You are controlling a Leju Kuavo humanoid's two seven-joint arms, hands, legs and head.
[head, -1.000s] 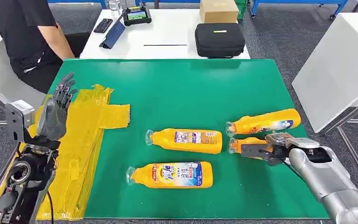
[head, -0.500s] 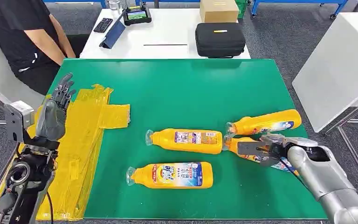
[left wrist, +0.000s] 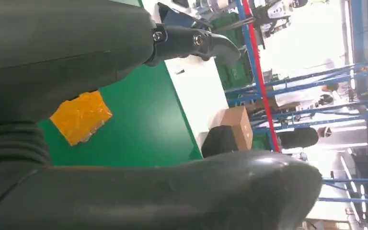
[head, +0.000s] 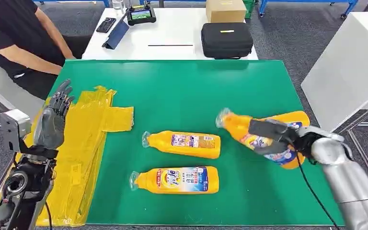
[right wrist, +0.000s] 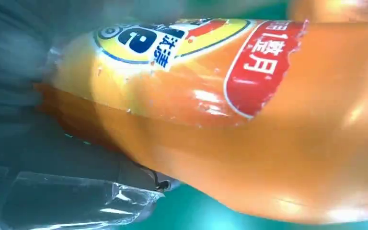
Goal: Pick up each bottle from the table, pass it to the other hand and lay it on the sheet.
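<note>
The right hand (head: 281,140) grips one orange bottle (head: 249,134) around its middle, fingers wrapped across the label, and holds it tilted with the capped end raised toward the middle of the green tabletop (head: 182,91); in the right wrist view the bottle's label (right wrist: 187,72) sits close against the camera. Four bottles are in sight: the held one, a second bottle (head: 299,119) lying just behind it near the right edge of the tabletop, a third bottle (head: 182,144) lying on its side near the centre, and a fourth bottle (head: 175,180) lying parallel to that one, closer to the near edge. The yellow sheet (head: 88,143) covers the left side of the tabletop and carries no bottles. The left hand (head: 52,120) is raised above the sheet's outer edge, fingers straight and apart, holding nothing. The far half of the green surface is bare. A person (head: 14,38) sits past the far left corner.
</note>
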